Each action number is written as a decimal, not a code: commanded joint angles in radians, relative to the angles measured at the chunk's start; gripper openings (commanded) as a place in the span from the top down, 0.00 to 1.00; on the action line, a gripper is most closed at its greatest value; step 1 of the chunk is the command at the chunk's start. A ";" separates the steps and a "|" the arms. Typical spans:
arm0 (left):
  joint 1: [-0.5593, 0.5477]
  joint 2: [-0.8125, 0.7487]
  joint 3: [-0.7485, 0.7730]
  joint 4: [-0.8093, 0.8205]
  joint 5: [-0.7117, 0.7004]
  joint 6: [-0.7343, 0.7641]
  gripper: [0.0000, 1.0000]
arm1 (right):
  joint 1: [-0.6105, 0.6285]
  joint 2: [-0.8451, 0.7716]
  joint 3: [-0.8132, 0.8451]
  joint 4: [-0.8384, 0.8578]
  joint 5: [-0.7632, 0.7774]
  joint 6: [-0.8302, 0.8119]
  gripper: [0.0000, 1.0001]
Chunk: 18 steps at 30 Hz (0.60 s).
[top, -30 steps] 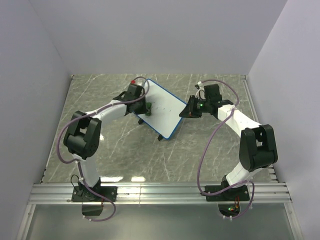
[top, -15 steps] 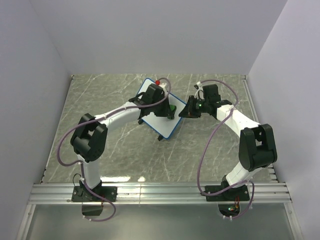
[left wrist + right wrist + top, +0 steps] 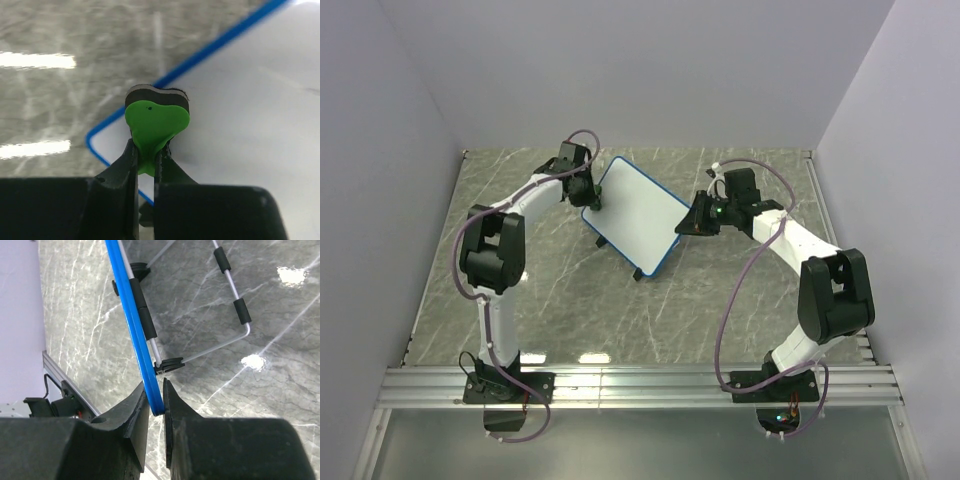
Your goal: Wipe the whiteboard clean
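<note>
The whiteboard (image 3: 638, 215), white with a thin blue frame, stands tilted on the marble table with no writing visible on its face from above. My left gripper (image 3: 592, 198) is shut on a small green eraser (image 3: 156, 122). The eraser's dark felt side presses on the whiteboard (image 3: 250, 100) near its rounded left corner. My right gripper (image 3: 692, 224) is shut on the board's right edge. In the right wrist view its fingers (image 3: 156, 395) pinch the blue frame (image 3: 131, 315) edge-on.
Behind the board a wire stand (image 3: 235, 305) with black sleeves rests on the table. Grey walls enclose the table on three sides, and a metal rail (image 3: 640, 385) runs along the near edge by the arm bases.
My left gripper carried the eraser to the right across the board, then back to the board's left corner. The right gripper and the board stayed put.
</note>
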 commanded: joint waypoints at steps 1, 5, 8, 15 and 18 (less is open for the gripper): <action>-0.007 0.054 -0.027 -0.023 -0.074 0.042 1.00 | 0.007 -0.022 0.008 -0.037 0.080 -0.058 1.00; -0.009 0.016 -0.108 0.031 -0.044 0.051 1.00 | 0.007 -0.020 0.006 -0.036 0.085 -0.056 1.00; -0.015 -0.035 -0.139 0.057 -0.002 0.040 1.00 | 0.007 -0.018 -0.004 -0.028 0.085 -0.047 1.00; -0.119 -0.098 -0.141 0.066 0.049 0.036 1.00 | 0.007 -0.011 -0.030 0.018 0.077 -0.016 1.00; -0.159 -0.104 -0.126 0.069 0.079 0.023 1.00 | 0.007 -0.009 -0.035 0.029 0.076 -0.010 1.00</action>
